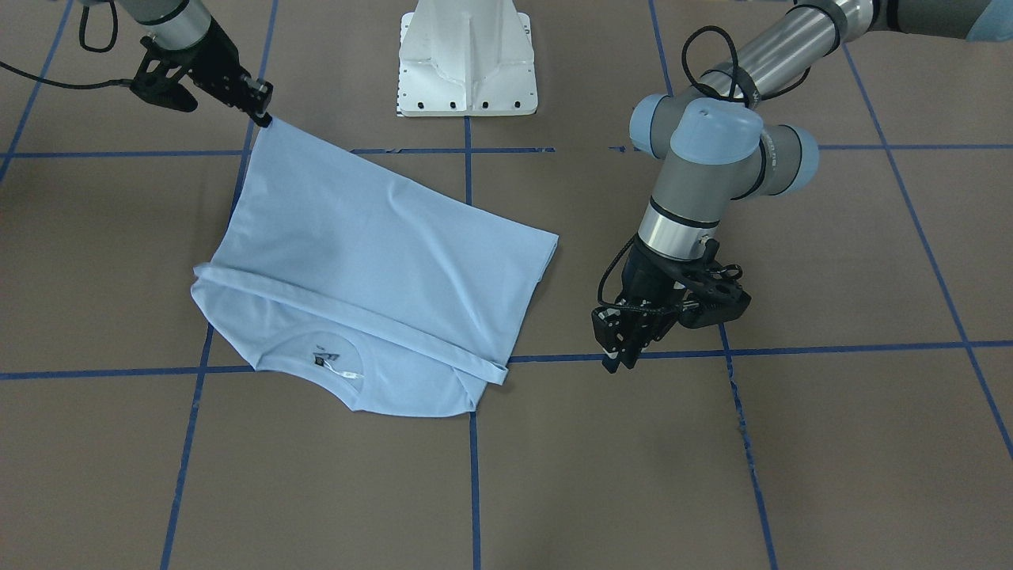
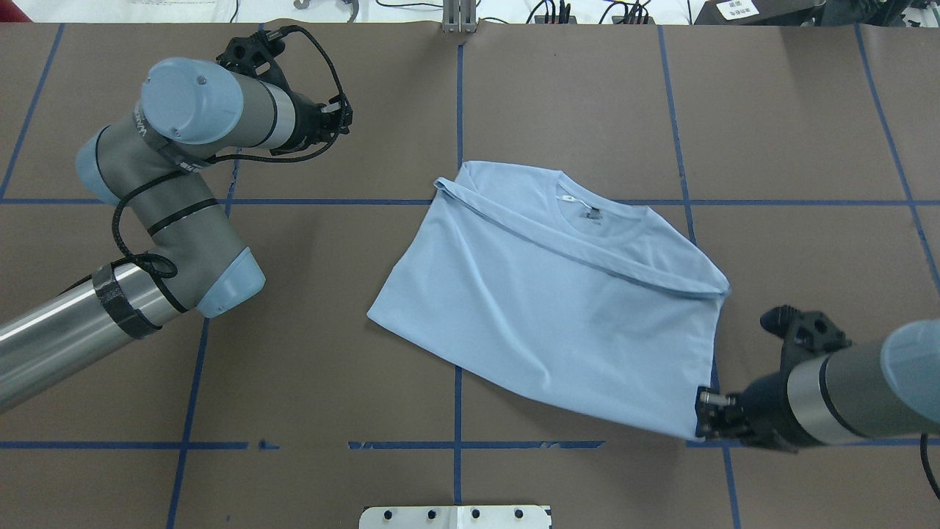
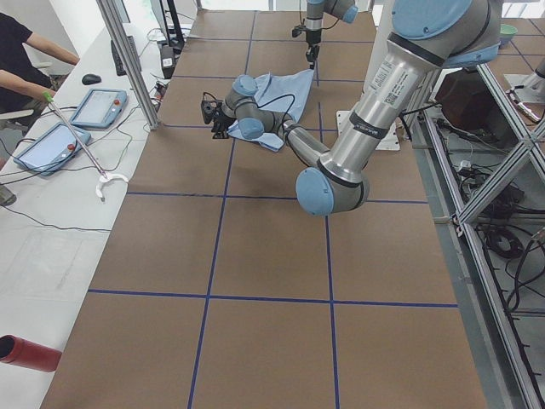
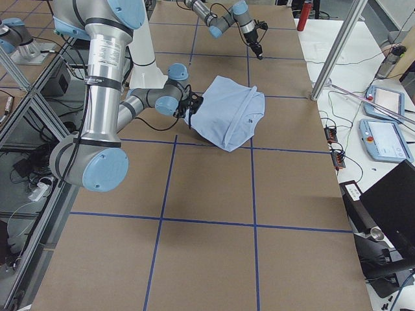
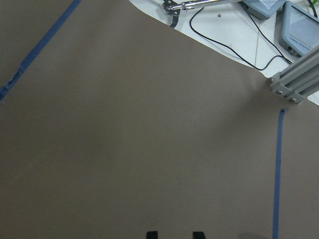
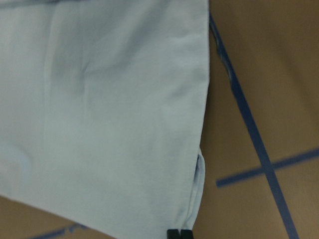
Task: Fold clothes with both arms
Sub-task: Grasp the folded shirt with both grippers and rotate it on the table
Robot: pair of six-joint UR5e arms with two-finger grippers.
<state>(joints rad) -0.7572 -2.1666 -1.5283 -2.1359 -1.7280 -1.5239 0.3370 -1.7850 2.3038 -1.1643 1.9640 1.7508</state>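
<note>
Light blue T-shirt (image 1: 372,261) lies folded on the brown tabletop (image 1: 791,475). One hem corner is pinched between the pressed-together fingers of the right hand (image 1: 261,111). The rest of the cloth spreads away from that hand, with the collar and its dark label at the end farthest from it. The left hand (image 1: 621,352) hangs off the shirt's opposite side, clear of the cloth. Its fingers are spread with nothing between them and point down at bare tabletop by a blue tape line (image 1: 831,348).
</note>
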